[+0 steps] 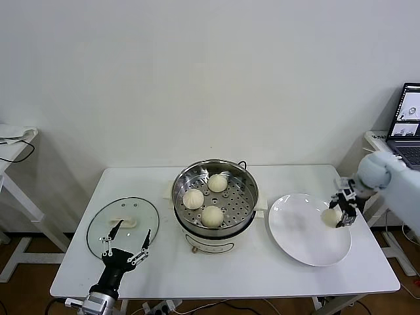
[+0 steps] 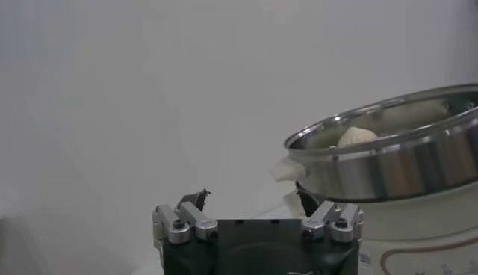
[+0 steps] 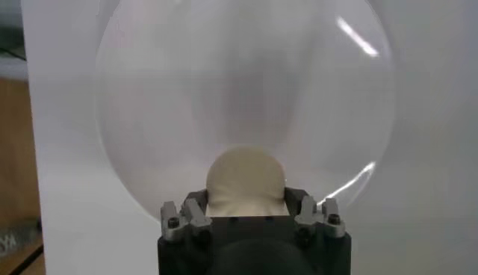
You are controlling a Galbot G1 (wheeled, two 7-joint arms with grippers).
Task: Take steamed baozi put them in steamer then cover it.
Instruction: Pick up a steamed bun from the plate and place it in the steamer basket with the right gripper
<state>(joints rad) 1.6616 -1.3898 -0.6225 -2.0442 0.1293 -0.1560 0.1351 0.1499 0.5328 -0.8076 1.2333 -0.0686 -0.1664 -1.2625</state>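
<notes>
The steamer (image 1: 178,189) stands at the table's middle with three steamed baozi (image 1: 193,199) (image 1: 217,183) (image 1: 212,216) on its perforated tray. A further baozi (image 1: 330,215) (image 3: 246,178) is over the right side of the white plate (image 1: 302,230) (image 3: 246,82), and my right gripper (image 1: 340,214) (image 3: 246,203) is shut on it, one jaw pressed to each side. The cover (image 1: 141,211), a glass lid with a white handle, lies flat at the front left. My left gripper (image 1: 134,231) (image 2: 252,196) hovers open over its near edge. In the left wrist view the steamer (image 2: 396,164) shows one baozi (image 2: 357,137).
A laptop (image 1: 410,125) sits on a side stand beyond the table's right edge. A second white table (image 1: 13,141) with a dark cable stands at the far left. The white wall runs close behind the table.
</notes>
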